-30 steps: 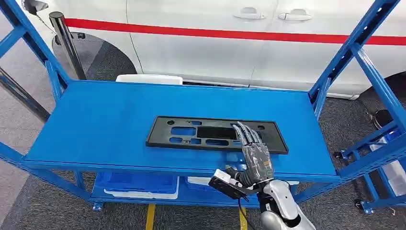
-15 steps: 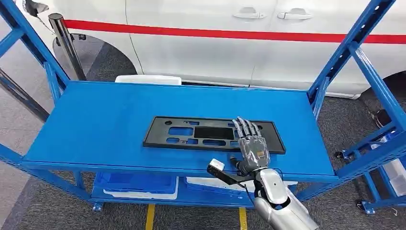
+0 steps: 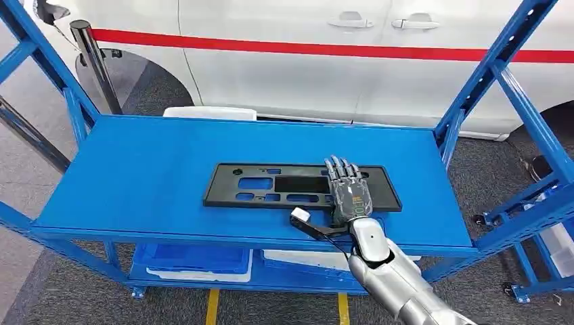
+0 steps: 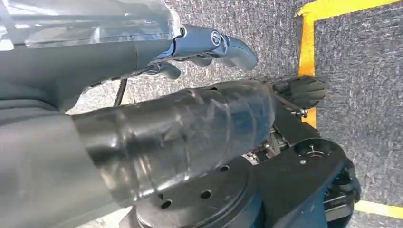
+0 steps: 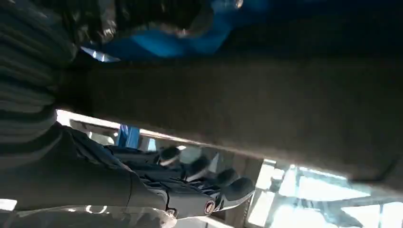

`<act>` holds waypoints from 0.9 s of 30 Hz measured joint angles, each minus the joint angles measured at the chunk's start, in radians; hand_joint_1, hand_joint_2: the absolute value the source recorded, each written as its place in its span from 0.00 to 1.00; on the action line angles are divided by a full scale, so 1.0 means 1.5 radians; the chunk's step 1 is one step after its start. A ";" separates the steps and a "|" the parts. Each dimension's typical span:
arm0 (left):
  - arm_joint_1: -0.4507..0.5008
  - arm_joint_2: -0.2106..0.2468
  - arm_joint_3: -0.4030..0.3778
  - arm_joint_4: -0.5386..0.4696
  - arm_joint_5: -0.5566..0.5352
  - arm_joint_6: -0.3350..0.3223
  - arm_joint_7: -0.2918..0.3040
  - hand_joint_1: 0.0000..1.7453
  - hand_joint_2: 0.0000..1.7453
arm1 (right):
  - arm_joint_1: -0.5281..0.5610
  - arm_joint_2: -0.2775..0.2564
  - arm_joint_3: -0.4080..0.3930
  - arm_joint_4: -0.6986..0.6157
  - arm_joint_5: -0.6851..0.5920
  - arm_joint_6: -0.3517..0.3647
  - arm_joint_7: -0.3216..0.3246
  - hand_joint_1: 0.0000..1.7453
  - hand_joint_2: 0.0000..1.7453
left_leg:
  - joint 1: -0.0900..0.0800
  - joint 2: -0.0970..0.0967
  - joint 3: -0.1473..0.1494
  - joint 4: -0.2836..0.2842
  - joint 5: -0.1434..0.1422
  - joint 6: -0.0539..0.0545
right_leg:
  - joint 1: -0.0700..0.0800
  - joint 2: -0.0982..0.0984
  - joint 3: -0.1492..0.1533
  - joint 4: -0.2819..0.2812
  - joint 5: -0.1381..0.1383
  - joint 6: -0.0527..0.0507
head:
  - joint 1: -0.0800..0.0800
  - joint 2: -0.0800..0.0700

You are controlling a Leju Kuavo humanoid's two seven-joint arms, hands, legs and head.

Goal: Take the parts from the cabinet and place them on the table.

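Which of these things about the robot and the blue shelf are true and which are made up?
1. The black plastic panel lies flat on the blue shelf. True.
2. The right hand is over the panel's right part, fingers stretched out. True.
3. The panel is red. False: it is black.
4. A white car stands behind the shelf. True.
5. The right hand is lifting the panel high in the air. False: the panel lies on the shelf.

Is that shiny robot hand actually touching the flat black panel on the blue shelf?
Cannot tell. In the head view the right hand overlaps the black panel with fingers extended, but neither contact nor a gap shows.
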 joint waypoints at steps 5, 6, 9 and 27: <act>0.002 -0.007 0.010 0.000 0.005 -0.007 -0.004 0.00 0.00 | 0.014 -0.007 -0.003 0.007 -0.028 -0.017 -0.011 1.00 1.00 | 0.000 0.000 0.000 0.000 0.000 0.000 | 0.000 0.000 0.000 0.000 0.000 0.000 | 0.000 0.000; 0.002 -0.009 0.012 0.000 0.009 -0.007 -0.006 0.00 0.00 | 0.017 -0.011 -0.007 0.004 -0.032 -0.018 -0.016 1.00 1.00 | 0.000 -0.001 0.000 0.000 0.000 0.000 | 0.000 0.000 0.000 0.000 0.000 0.000 | 0.000 0.000; 0.005 -0.014 0.020 0.000 0.014 -0.006 -0.009 0.00 0.00 | 0.027 -0.022 -0.021 -0.016 -0.036 -0.011 -0.029 1.00 1.00 | 0.000 0.000 0.000 0.000 0.000 0.000 | 0.000 0.000 0.000 0.000 0.000 0.000 | 0.000 0.000; 0.013 -0.023 0.042 0.000 0.007 0.017 0.004 0.00 0.00 | 0.062 -0.027 -0.033 -0.087 -0.039 0.011 -0.040 1.00 1.00 | 0.000 0.000 0.000 0.000 0.000 0.000 | 0.000 0.000 0.000 0.000 0.000 0.000 | 0.000 0.000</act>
